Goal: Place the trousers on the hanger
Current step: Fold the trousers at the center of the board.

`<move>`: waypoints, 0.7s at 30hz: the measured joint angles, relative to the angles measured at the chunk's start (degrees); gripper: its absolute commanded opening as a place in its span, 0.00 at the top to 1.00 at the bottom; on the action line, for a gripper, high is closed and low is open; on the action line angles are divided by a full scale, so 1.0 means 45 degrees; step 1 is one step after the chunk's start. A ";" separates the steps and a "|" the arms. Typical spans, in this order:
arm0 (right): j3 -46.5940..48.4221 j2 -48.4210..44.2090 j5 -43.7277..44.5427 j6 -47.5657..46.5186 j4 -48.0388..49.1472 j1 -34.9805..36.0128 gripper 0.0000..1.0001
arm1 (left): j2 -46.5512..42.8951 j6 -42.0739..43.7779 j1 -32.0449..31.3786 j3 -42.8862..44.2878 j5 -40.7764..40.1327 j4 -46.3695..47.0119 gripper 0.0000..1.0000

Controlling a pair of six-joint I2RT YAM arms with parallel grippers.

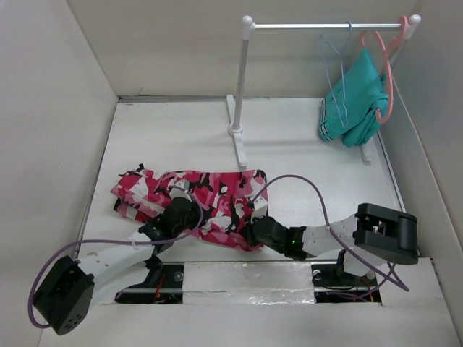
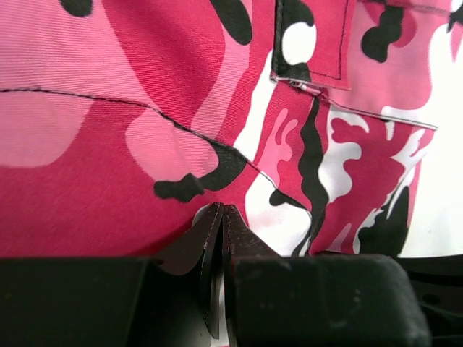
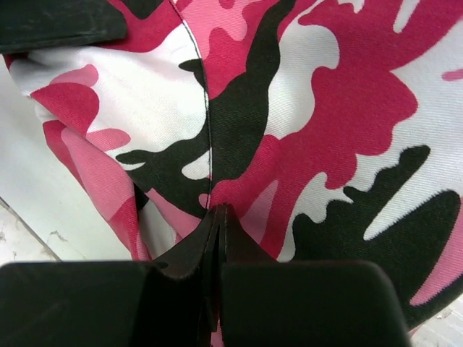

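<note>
We see the trousers (image 1: 206, 199) lying crumpled and spread flat on the white table (image 1: 311, 152), toward 8 o'clock from its middle, with the long side running from 9 to 3 o'clock. The left gripper (image 2: 220, 212) comes in from 7 o'clock and sits on the middle of the cloth. Its fingers (image 2: 189, 247) are pressed together to a thin slit, and their tips nip the pink fabric just below a black seam. The right gripper (image 3: 217, 211) reaches in from 4 o'clock to the trousers' lower right edge. Its fingers (image 3: 189, 249) are likewise squeezed together, and the cloth puckers into small folds where the tips bite it. A strip of bare table shows at 8 o'clock in that wrist view. Well apart from all this, up at 1 o'clock, the blue wire hanger (image 1: 333, 65) hangs by its hook from the bar of a white rack (image 1: 244, 94). Just beside it, at its 3 o'clock, hangs a pink hanger (image 1: 388, 72) with a teal garment (image 1: 356, 101) draped over it.
</note>
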 measured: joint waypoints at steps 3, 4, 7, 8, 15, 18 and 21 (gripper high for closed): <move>-0.0107 -0.0651 0.0121 0.0131 -0.0695 0.0073 0.93 | -0.0971 -0.0189 0.0000 -0.0185 -0.0146 -0.0437 1.00; -0.0131 -0.1093 0.0136 0.0126 -0.1156 0.0102 0.80 | -0.1268 -0.0214 0.0000 -0.0204 -0.0175 -0.0617 1.00; -0.0155 -0.3070 0.0155 -0.0355 -0.2647 0.0092 0.51 | -0.1739 -0.0165 -0.0053 -0.0068 -0.0306 -0.0971 1.00; -0.0121 -0.3852 0.0131 -0.0563 -0.3031 0.0010 0.48 | -0.1705 -0.0112 -0.0102 0.0117 -0.0393 -0.1127 1.00; 0.0117 -0.6975 -0.1117 -0.2166 -0.3468 -0.3109 0.95 | -0.0398 0.0597 -0.1083 0.2327 -0.1073 -0.1010 1.00; 0.0049 -0.6509 -0.1807 -0.2395 -0.3473 -0.3706 1.00 | 0.0189 0.0767 -0.1472 0.2749 -0.1205 -0.0374 1.00; -0.0423 -0.5940 -0.2409 -0.2399 -0.3313 -0.3332 1.00 | 0.0690 0.0840 -0.1681 0.2749 -0.1248 -0.0068 1.00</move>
